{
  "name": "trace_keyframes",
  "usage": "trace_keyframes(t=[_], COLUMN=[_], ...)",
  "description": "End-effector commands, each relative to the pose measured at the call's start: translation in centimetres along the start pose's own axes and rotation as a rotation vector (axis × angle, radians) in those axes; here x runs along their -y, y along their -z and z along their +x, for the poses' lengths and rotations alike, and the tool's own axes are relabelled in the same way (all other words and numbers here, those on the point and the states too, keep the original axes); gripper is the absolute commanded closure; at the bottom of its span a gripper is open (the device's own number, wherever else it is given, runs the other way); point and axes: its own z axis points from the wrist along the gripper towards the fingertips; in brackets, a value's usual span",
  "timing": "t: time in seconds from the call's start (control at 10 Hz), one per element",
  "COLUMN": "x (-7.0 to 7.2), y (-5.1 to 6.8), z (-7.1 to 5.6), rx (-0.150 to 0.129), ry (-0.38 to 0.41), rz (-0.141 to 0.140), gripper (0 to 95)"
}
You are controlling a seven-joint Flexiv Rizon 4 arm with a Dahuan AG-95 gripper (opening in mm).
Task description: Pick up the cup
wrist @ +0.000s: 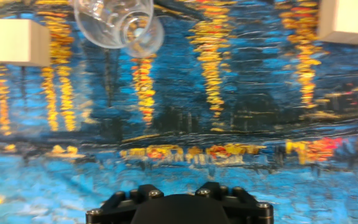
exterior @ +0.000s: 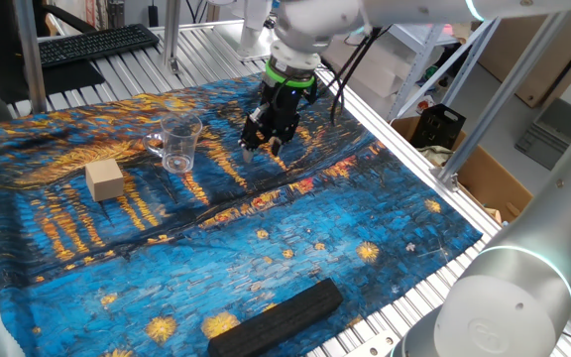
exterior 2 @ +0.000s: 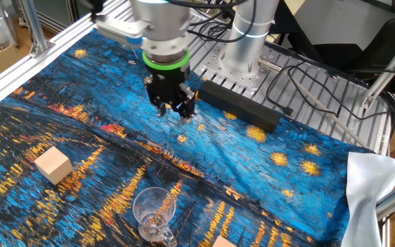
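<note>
Clear cup (exterior: pixel 180 145) stands apart from raised gripper (exterior: pixel 260 149).

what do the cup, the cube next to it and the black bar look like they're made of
The cup: clear glossy plastic or glass, which of the two can't be told; the cloth's pattern shows through it and its rim glints.
The cube: pale tan and matte, probably unfinished wood.
The black bar: dull black with a slightly rough surface, possibly foam or rubber.
</note>
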Motion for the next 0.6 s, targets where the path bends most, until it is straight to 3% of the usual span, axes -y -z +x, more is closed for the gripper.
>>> trace_keyframes(t=[0.1, 0.6], x=[-0.08, -0.29], y=[0.02, 0.06], z=[0.16, 0.16], rx=[0.001, 0.002], ry=[0.001, -0.004], rz=[-0.006, -0.005], gripper=[95.0, 95.0])
